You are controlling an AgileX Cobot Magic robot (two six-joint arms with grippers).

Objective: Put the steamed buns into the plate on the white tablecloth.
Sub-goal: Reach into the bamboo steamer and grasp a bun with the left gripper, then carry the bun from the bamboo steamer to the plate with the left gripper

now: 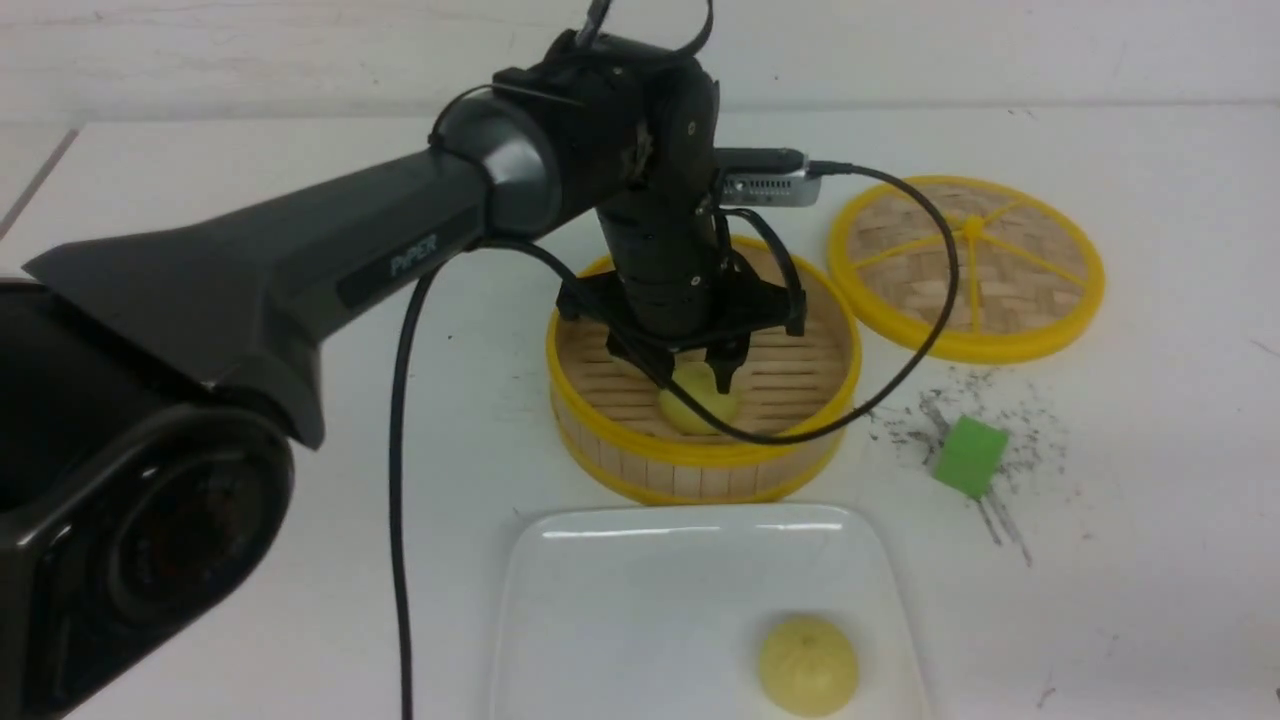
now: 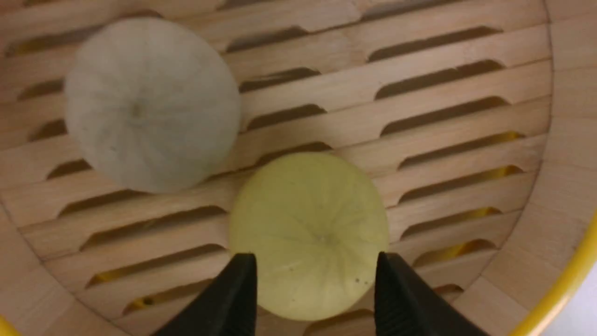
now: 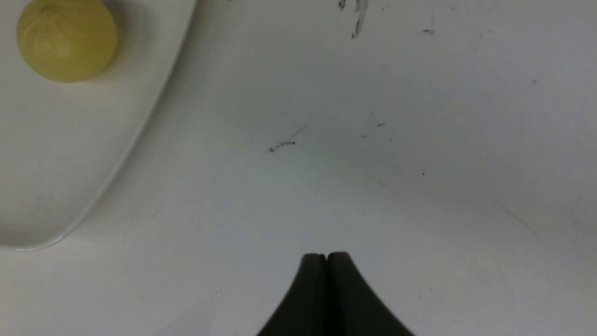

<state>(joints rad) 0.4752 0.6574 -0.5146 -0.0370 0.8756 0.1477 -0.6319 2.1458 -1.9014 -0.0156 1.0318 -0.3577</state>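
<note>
Front view: bright, even light from above; white desk [image 1: 1150, 560] nearly washed out. Glare streaks along plate [image 1: 600, 620] far rim. Soft shadow inside steamer [image 1: 640, 462], under left arm [image 1: 300, 260]. Whole picture a little soft; nearest part of arm blurred.

Left wrist view: dimmer, warm cast. Off-white bun [image 2: 149, 102] shaded grey, out of focus; yellow bun [image 2: 308, 224] crisper.

Right wrist view: desk greyish, darker toward corners. Faint shadow beside plate rim. Plate bun [image 3: 65, 39] soft.
</note>
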